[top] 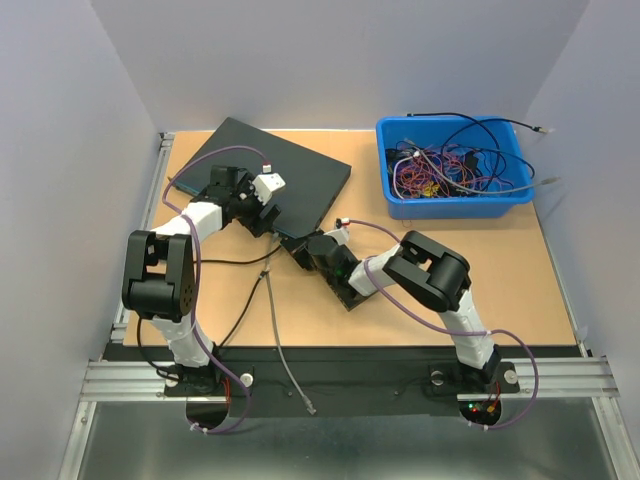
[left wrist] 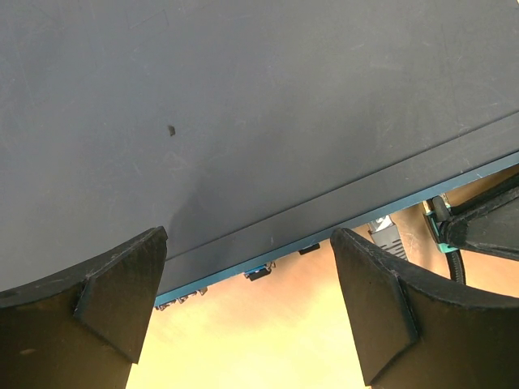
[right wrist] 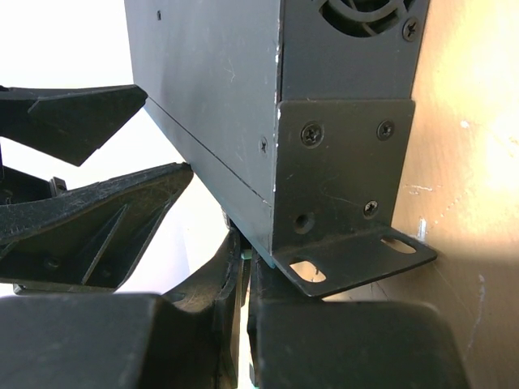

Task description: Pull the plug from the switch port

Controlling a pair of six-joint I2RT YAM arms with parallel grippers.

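Left wrist view: the left gripper (left wrist: pixel 250 243) hangs wide open over the switch (left wrist: pixel 243 105), and the plug (left wrist: pixel 387 237) sits at its front edge. The right gripper (right wrist: pixel 243 253) is closed there. If it pulls, I think the unheld switch may slide along the table (top: pixel 500 270).

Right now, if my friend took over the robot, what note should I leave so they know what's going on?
Left gripper: jaws wide open over the top of the black switch, nothing between them.
Right gripper: jaws shut at the switch's front corner, beside the mounting bracket. Whether it pinches the plug there cannot be seen.
Done: a grey cable lies loose on the table.
Left: pull the black cable's plug, still in a port at that corner.
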